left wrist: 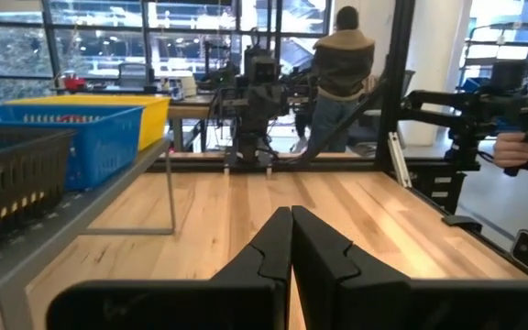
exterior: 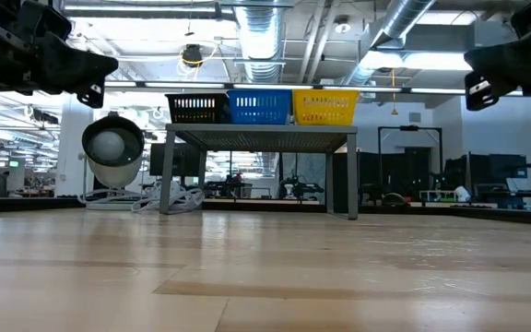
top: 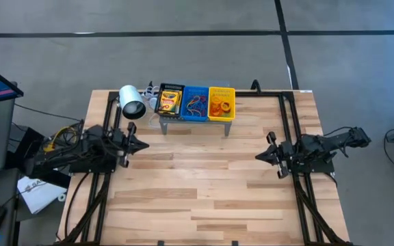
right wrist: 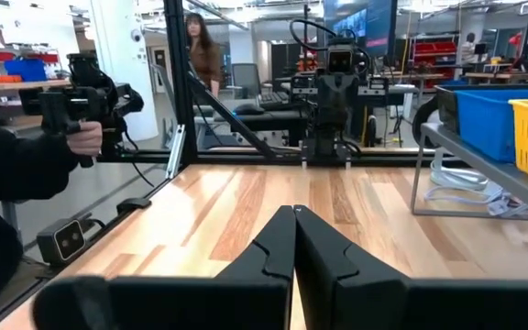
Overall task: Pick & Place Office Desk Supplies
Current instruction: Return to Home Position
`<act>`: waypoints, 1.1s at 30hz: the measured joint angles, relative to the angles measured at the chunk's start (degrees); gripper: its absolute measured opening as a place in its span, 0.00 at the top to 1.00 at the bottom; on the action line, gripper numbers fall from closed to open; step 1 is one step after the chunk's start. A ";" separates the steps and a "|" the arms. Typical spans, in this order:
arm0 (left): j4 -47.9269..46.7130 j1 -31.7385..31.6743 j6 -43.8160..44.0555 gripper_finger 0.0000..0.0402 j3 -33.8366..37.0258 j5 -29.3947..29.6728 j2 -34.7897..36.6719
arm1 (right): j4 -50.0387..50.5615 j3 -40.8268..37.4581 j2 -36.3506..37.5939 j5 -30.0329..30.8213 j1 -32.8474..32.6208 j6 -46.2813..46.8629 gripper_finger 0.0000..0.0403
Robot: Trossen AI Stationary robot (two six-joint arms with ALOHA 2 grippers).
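Note:
The office desk supplies lie in three baskets on a grey shelf (exterior: 262, 136) at the table's far edge. A crayon pack (top: 169, 102) is in the black basket (top: 170, 99). Thin coloured band loops (top: 196, 104) are in the blue basket (top: 196, 102). Orange items (top: 219, 106) are in the yellow basket (top: 221, 102). My left gripper (top: 144, 144) hangs shut and empty at the table's left side, pointing level toward the middle. My right gripper (top: 258, 156) hangs shut and empty at the right side, facing it. Both stand well short of the shelf.
A white cylindrical lamp-like object (top: 132, 101) stands left of the shelf, with white cables (exterior: 169, 196) beside the shelf's leg. Black frame rails (top: 287, 123) run along the table's sides. People stand beyond the table (left wrist: 339, 64), and one holds a device (right wrist: 81, 105). Bare wood lies between the grippers.

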State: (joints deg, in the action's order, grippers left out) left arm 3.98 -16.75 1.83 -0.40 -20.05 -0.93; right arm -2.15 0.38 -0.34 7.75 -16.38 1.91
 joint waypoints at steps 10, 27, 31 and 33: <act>-0.28 -0.49 -0.31 1.00 -0.02 -0.10 -4.69 | 0.00 -0.02 -1.14 -0.16 0.00 -0.39 1.00; 3.56 -0.49 -3.48 1.00 0.07 0.79 -6.14 | 0.00 -0.08 -2.71 -0.17 0.00 -0.39 1.00; 3.64 -0.49 -4.82 1.00 0.07 2.89 -6.14 | 0.00 -0.09 -2.71 -0.17 0.00 -0.39 1.00; 3.84 -0.49 -4.97 1.00 0.07 3.11 -6.14 | 0.00 -0.09 -2.71 -0.17 0.00 -0.39 1.00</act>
State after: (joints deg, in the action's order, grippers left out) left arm 7.82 -17.23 -3.15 -0.34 -16.93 -7.07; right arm -2.15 0.30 -3.05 7.57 -16.38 1.52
